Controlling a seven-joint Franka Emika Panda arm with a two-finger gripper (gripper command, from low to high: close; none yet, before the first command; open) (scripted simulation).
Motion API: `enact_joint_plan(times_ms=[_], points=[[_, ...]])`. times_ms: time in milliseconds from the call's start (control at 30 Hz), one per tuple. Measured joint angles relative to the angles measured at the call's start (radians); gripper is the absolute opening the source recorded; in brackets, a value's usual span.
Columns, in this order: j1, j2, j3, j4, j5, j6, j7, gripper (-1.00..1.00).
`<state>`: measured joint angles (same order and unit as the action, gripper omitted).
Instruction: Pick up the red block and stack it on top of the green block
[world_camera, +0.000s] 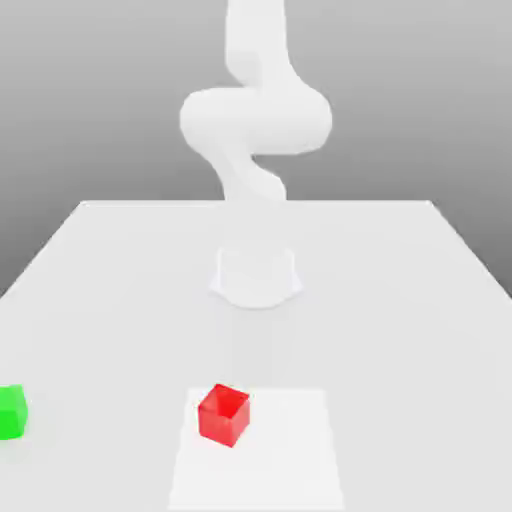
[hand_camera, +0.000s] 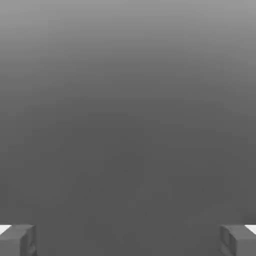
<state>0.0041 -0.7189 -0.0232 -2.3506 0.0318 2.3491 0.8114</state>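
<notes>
Gripper (hand_camera: 128, 242) was spread wide. Red block (world_camera: 223, 416) sat on white patch (world_camera: 285, 460), near its far edge. Green block (world_camera: 11, 413) was on bench (world_camera: 400, 330), toward the exterior view's left edge

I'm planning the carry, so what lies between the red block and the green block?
In the exterior view, bare tabletop and white sheet separate them.

Two blocks (world_camera: 223, 415) (world_camera: 12, 413) well apart on the table (world_camera: 110, 340)
</notes>
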Motion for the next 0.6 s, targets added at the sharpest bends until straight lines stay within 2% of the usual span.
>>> enact_joint_plan(times_ms=[367, 500, 600], points=[[-0.003, 0.423, -0.036, -0.246, 0.108, 0.245, 0.096, 0.0], [-0.022, 0.572, -0.029, -0.336, 0.086, 0.338, 0.175, 0.0], [-0.046, 0.674, -0.033, -0.403, 0.018, 0.407, 0.27, 0.0]])
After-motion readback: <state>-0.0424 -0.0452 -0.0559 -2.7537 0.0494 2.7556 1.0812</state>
